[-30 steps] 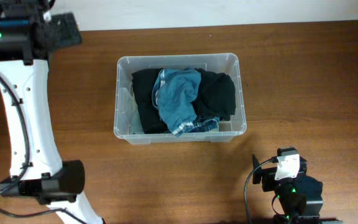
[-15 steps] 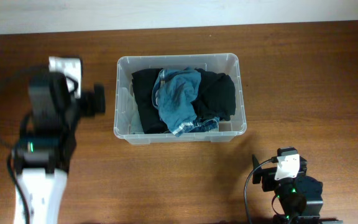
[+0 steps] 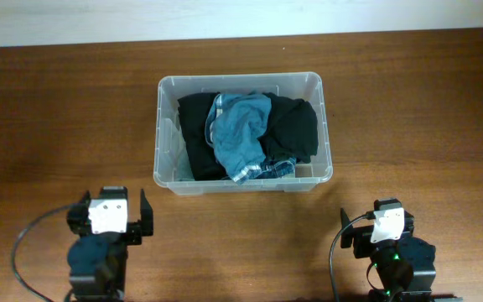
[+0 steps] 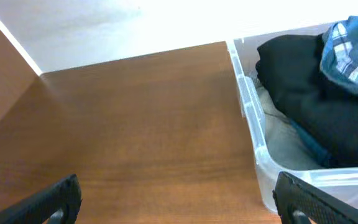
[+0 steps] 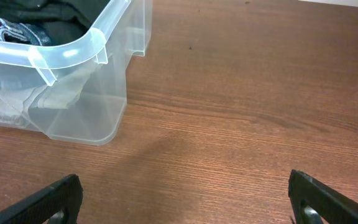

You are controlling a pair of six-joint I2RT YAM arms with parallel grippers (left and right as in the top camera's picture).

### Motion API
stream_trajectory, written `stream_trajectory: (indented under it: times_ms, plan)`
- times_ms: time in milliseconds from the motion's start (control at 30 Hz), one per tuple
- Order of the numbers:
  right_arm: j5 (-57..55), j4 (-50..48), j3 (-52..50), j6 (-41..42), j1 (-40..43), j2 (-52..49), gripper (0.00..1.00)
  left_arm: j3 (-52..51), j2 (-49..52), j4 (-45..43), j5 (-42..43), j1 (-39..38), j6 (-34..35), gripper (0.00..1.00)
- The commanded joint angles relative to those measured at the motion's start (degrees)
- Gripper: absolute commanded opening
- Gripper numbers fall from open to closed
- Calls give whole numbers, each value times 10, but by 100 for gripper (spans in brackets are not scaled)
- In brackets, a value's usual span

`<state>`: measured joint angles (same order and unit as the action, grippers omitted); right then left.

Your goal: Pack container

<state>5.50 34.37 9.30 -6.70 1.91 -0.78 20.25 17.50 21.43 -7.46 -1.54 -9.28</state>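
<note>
The clear plastic container (image 3: 164, 84) stands at the middle of the table. It holds black clothes (image 3: 292, 126) with a blue garment (image 3: 240, 126) on top. The container also shows in the left wrist view (image 4: 253, 124) and in the right wrist view (image 5: 98, 37). My left gripper (image 4: 178, 202) is open and empty at the table's near left, in front of the container's left end. My right gripper (image 5: 185, 199) is open and empty at the near right, in front of the container's right corner. In the overhead view the left arm (image 3: 107, 239) and right arm (image 3: 390, 243) are folded low.
The brown wooden table (image 3: 418, 109) runs to a pale wall at the back. A black cable (image 3: 335, 243) loops beside the right arm, and another cable (image 3: 25, 239) beside the left arm.
The left arm swung from the far left corner down to the near left edge and folded low. The right arm and the container's contents have not moved.
</note>
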Motion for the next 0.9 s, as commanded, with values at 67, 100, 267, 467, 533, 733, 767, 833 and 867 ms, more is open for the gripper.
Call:
stream_trajectory:
  times_ms: [67, 100, 267, 467, 533, 733, 767, 833, 867]
  plan:
    - [3, 1, -3, -3, 4, 4, 99, -105, -74, -52, 19, -6, -6, 99]
    - [3, 1, -3, -3, 4, 4, 99, -115, -87, -51, 19, -10, -6, 99]
    - [3, 1, -3, -3, 4, 4, 99, -151, -163, -50, -9, -12, -7, 99]
    - [3, 1, -3, -3, 4, 4, 98, -152, -172, -54, -34, -12, -7, 99]
    - [3, 1, -3, -3, 4, 4, 98, -152, -172, -54, -34, -12, -7, 99]
    - [3, 1, -3, -3, 4, 4, 98, -152, -172, -54, -34, -12, -7, 99]
    - [3, 1, -3, -3, 4, 4, 98, -152, -172, -54, -34, -12, -7, 99]
    - [3, 1, -3, -3, 4, 4, 98, -152, -172, -54, -34, -12, -7, 99]
    - [3, 1, -3, -3, 4, 4, 99, -152, -172, -54, -34, -12, -7, 99]
